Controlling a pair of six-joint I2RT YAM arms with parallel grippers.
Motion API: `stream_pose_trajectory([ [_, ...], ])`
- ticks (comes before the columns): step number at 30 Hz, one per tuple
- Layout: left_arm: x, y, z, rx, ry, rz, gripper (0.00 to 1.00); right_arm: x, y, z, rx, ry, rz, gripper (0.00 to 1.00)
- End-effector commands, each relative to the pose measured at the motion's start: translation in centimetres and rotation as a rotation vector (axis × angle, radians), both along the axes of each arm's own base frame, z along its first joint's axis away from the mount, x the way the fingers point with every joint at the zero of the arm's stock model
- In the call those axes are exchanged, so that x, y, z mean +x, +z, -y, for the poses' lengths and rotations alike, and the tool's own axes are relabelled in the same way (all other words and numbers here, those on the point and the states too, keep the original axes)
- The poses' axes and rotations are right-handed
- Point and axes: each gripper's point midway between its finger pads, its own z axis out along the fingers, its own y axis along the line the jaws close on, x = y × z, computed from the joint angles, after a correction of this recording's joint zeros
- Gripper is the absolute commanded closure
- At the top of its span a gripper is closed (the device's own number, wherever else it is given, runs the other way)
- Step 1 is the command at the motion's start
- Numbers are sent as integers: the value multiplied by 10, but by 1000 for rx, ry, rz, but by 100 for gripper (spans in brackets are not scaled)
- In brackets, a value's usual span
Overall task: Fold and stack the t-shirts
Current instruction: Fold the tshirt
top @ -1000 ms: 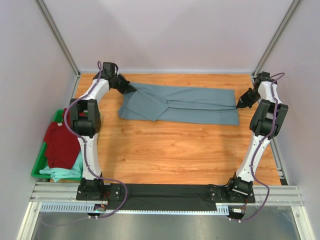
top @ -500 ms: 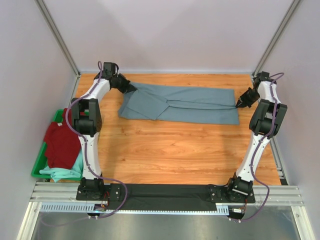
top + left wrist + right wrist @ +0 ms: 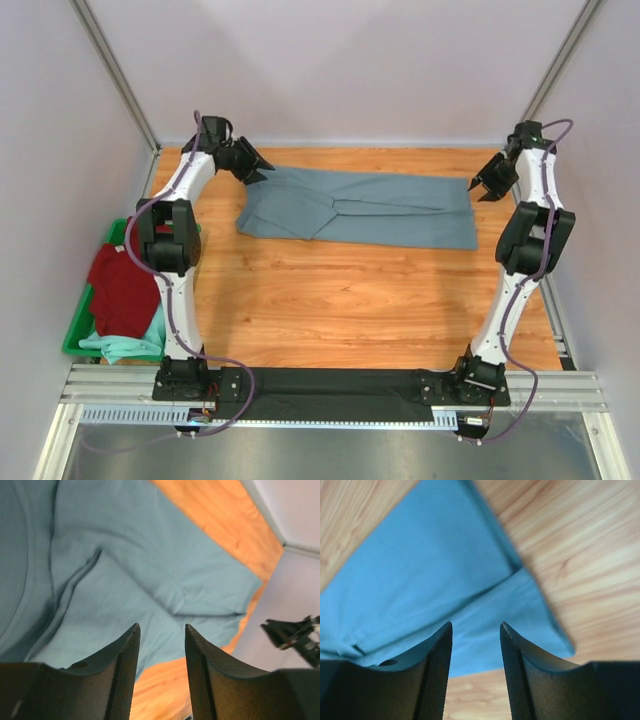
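Observation:
A slate grey-blue t-shirt (image 3: 360, 207) lies folded lengthwise into a long band across the far part of the table; it also fills the left wrist view (image 3: 125, 580) and the right wrist view (image 3: 435, 590). My left gripper (image 3: 256, 172) hovers just off its left end, open, nothing between the fingers (image 3: 161, 627). My right gripper (image 3: 486, 188) hangs above its right end, open and empty (image 3: 476, 626). A dark red t-shirt (image 3: 125, 285) and a mint-green t-shirt (image 3: 125, 345) lie heaped at the left.
The red and mint shirts sit in a green plastic bin (image 3: 78, 325) on the table's left side. Grey walls and aluminium posts close in the far and side edges. Bare wooden tabletop (image 3: 350, 300) spreads in front of the folded shirt.
Both grippers have opened, let go of the grey-blue shirt's ends and lifted away from it, the right one up and back. The shirt stays flat on the table.

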Motion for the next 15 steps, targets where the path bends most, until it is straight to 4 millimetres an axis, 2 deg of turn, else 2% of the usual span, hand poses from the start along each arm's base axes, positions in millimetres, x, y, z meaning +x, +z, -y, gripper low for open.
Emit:
stream_pose_trajectory([
  [1, -46, 60, -3, 101, -125, 133, 51, -8, 50, -62, -60, 152, 96, 55],
  [2, -62, 44, -4, 134, -164, 108, 51, -12, 60, -78, -61, 179, 124, 55],
  [3, -75, 41, -6, 150, -180, 93, 51, -9, 60, -109, -60, 238, 151, 55],
  [4, -87, 52, -4, 165, -196, 119, 51, -12, 58, -125, -58, 264, 151, 55],
  [5, -105, 36, -5, 173, -214, 79, 51, -20, 51, -140, -53, 286, 136, 56],
  [6, -115, 33, -6, 189, -232, 82, 51, -23, 49, -175, -38, 340, 140, 57],
  [7, -124, 42, -8, 200, -234, 107, 51, -21, 47, -191, -32, 361, 165, 58],
  [8, -138, 27, -10, 205, -242, 67, 52, -26, 36, -207, -21, 384, 154, 61],
  [9, -144, 24, -12, 216, -250, 67, 56, -32, 31, -234, -4, 429, 158, 63],
  [10, -151, 24, -12, 221, -258, 64, 58, -26, 32, -248, 12, 436, 197, 66],
  [11, -157, 16, -15, 234, -266, 46, 60, -31, 23, -262, 33, 453, 191, 76],
  [12, -161, 12, -16, 239, -270, 29, 63, -29, 20, -283, 52, 483, 218, 82],
  [14, -162, 1, -22, 248, -271, -3, 72, -31, 13, -305, 100, 494, 220, 90],
  [15, -162, -2, -25, 250, -269, -16, 74, -33, 12, -320, 112, 516, 228, 91],
])
